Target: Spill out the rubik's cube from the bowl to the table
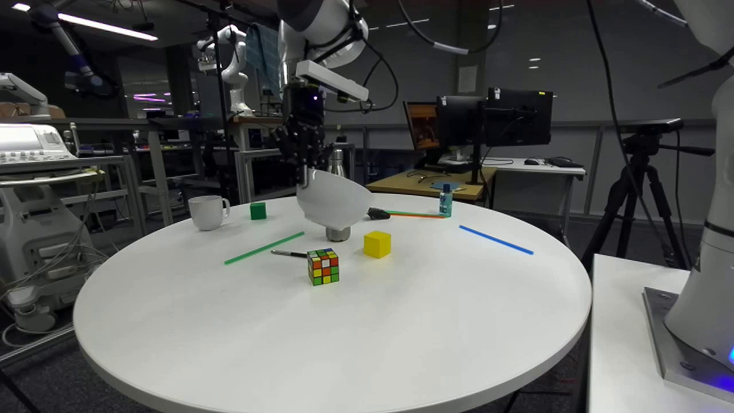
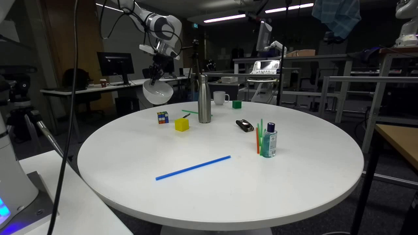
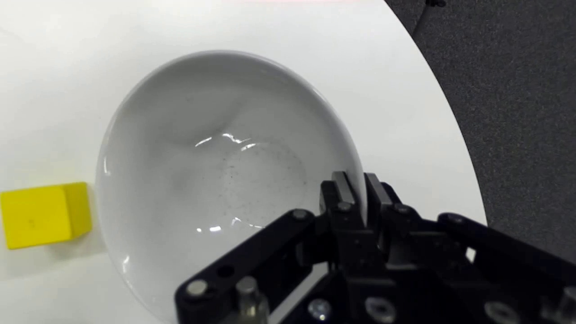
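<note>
Gripper (image 3: 358, 182) pinches the glossy, round white bowl (image 3: 225, 175) by its rim.

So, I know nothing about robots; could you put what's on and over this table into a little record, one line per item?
Gripper: shut on the edge of the white bowl
Bowl position: tilted, in the air above the table
Inside the bowl: no cube visible
Rubik's cube: resting on the tabletop
Yellow block: near the cube, not touching it
Also on the table: white mug, green block, upright metal bottle, blue stick
Task state: spilling appears done; bowl not yet set down
</note>
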You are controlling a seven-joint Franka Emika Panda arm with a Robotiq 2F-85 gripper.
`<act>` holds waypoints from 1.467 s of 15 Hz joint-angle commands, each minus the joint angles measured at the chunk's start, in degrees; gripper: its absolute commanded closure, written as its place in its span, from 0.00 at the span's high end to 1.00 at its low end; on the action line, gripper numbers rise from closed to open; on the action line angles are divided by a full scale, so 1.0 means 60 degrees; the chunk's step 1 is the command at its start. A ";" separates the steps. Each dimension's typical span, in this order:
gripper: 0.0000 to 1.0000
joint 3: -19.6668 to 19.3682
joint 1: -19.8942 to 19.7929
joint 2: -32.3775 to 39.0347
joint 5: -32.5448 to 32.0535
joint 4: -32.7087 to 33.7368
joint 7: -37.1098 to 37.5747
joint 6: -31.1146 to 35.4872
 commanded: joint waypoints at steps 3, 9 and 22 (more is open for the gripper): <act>0.03 -0.0190 0.0164 -0.2262 -0.0342 -0.2815 0.0952 0.0557; 0.03 -0.0253 0.0069 -0.3368 -0.0736 -0.5180 0.1244 0.1723; 0.03 -0.0248 0.0008 -0.5019 -0.2043 -0.8484 0.2859 0.2729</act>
